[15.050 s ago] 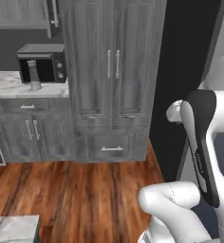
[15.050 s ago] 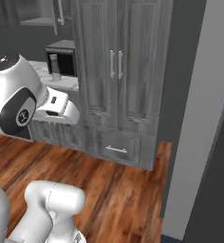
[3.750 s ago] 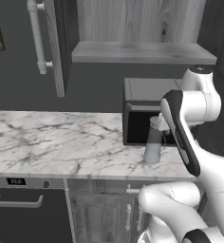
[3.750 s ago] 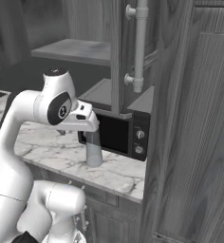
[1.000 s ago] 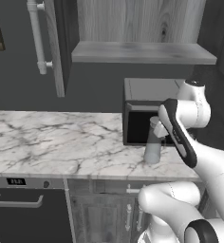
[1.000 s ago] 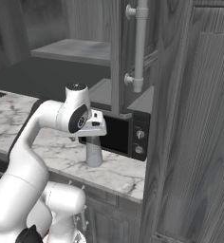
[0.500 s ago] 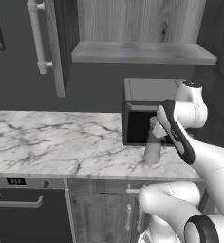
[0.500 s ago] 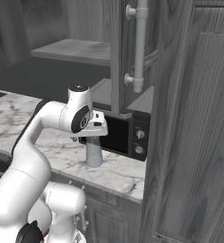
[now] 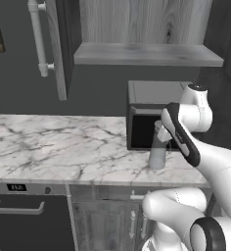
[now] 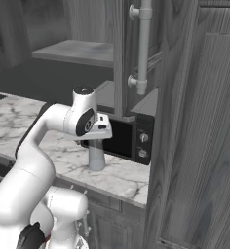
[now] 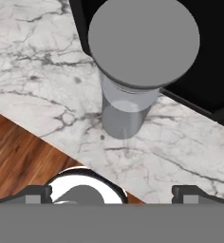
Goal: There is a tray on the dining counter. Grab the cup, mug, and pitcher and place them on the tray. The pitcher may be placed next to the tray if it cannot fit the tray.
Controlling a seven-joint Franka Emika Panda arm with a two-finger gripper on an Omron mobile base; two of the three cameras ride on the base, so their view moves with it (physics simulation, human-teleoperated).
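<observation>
One lidded pitcher [image 11: 133,80] upright on marble worktop [image 9: 63,147], spread-fingered gripper [image 11: 111,191] beside its lid, not touching.

The tall translucent pale grey pitcher [image 11: 133,80] with its flat grey lid stands upright on white grey-veined marble worktop [image 11: 47,90], just before what may be a black appliance [image 11: 213,61].

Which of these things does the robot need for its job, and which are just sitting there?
For the job:
pitcher, standing upright on the marble worktop
gripper, open, right beside the pitcher's lid

Just there:
microwave behind the pitcher
marble worktop
shelf above the microwave
oven under the worktop
</observation>
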